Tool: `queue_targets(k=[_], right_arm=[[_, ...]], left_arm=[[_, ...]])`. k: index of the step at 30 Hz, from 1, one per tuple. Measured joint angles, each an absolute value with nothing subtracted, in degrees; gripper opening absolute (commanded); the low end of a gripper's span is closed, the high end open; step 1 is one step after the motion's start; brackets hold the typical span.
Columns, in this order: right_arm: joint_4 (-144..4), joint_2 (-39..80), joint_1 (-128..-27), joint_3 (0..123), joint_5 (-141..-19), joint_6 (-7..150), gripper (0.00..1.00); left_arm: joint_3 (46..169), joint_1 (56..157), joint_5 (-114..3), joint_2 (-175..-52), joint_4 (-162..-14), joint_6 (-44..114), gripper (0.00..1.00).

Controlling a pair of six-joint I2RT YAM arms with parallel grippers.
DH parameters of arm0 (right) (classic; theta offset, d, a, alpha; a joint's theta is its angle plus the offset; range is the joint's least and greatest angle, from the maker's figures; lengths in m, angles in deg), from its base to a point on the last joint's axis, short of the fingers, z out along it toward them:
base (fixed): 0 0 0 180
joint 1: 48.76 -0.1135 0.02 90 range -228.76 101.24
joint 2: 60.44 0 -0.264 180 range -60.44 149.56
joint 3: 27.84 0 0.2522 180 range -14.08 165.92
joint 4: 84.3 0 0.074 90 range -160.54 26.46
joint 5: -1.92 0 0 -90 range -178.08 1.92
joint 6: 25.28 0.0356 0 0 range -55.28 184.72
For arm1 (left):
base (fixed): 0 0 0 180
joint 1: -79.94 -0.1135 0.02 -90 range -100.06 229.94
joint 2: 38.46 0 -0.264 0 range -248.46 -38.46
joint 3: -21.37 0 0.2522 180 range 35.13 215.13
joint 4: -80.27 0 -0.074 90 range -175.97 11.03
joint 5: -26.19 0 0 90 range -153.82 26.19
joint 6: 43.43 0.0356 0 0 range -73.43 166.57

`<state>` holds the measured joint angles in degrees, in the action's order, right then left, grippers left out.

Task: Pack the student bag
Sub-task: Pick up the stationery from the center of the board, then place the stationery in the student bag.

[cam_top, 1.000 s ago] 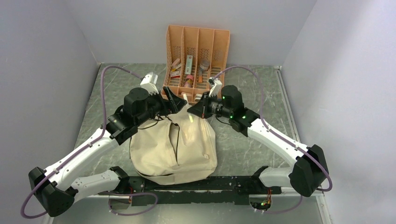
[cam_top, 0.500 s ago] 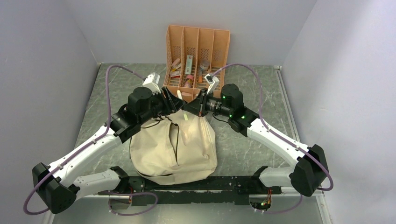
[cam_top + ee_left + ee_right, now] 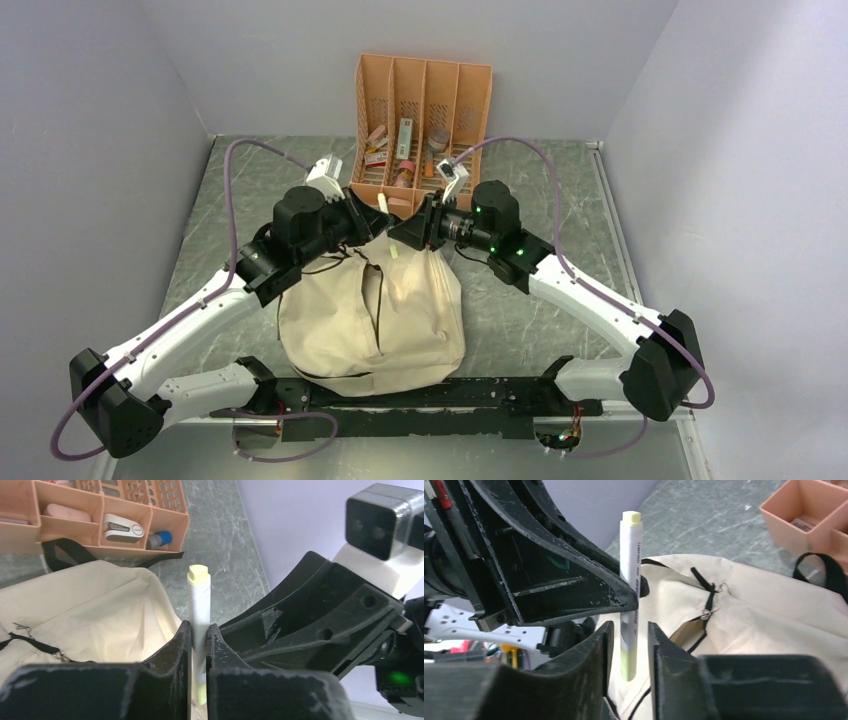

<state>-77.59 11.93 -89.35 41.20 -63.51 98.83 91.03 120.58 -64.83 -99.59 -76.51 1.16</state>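
The student bag, cream fabric with black zipper trim, lies between the arm bases with its top towards the back; it also fills the ground below in both wrist views. Above its top edge both grippers meet at a white highlighter with yellow-green ends, standing upright. My left gripper is shut on the highlighter's barrel. My right gripper is open, its fingers either side of the highlighter's lower end with a gap on both sides. The bag's zip is partly open.
An orange slotted desk organiser stands at the back, just behind the grippers, with small stationery in its front bins. The bag's black strap lies against the organiser's foot. Grey walls close in on the left, back and right.
The left gripper has closed on the highlighter. The right gripper, which held it before, has opened its jaws. Both arms have drawn slightly closer together.
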Motion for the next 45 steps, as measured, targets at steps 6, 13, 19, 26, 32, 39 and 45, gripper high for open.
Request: queue_targets(k=[6, 13, 19, 26, 32, 39, 45], right_arm=[[-72.01, 11.69, -89.46, 41.97, -69.19, 97.06, 0.55], [-59.97, 16.09, -94.4, 49.55, -81.62, 94.66, 0.68], [-49.57, 25.73, -103.08, 56.22, -93.71, 93.87, 0.7], [-41.7, 33.77, -109.64, 58.69, -99.74, 94.33, 0.52], [-38.92, 35.15, -110.08, 59.21, -102.72, 95.36, 0.14], [-41.35, 31.06, -110.21, 57.82, -103.24, 95.53, 0.0], [-46.42, 25.14, -110.23, 53.95, -103.18, 95.88, 0.0]], left_arm=[[90.96, 120.37, -69.81, -99.52, -71.22, 2.69, 0.05], [90.66, 120.24, -85.2, -95.54, -56.73, 2.3, 0.05], [89.5, 120.24, -93.79, -91.17, -46.96, 0.66, 0.05], [86.59, 120.21, -94.73, -87.08, -44.62, 0.35, 0.05], [85.08, 120.21, -89.99, -87.46, -45.93, 1.55, 0.05], [81.85, 120.21, -77.9, -87.72, -51.11, 1.42, 0.05], [78.42, 120.21, -68.87, -90.52, -57.23, 0.31, 0.05]])
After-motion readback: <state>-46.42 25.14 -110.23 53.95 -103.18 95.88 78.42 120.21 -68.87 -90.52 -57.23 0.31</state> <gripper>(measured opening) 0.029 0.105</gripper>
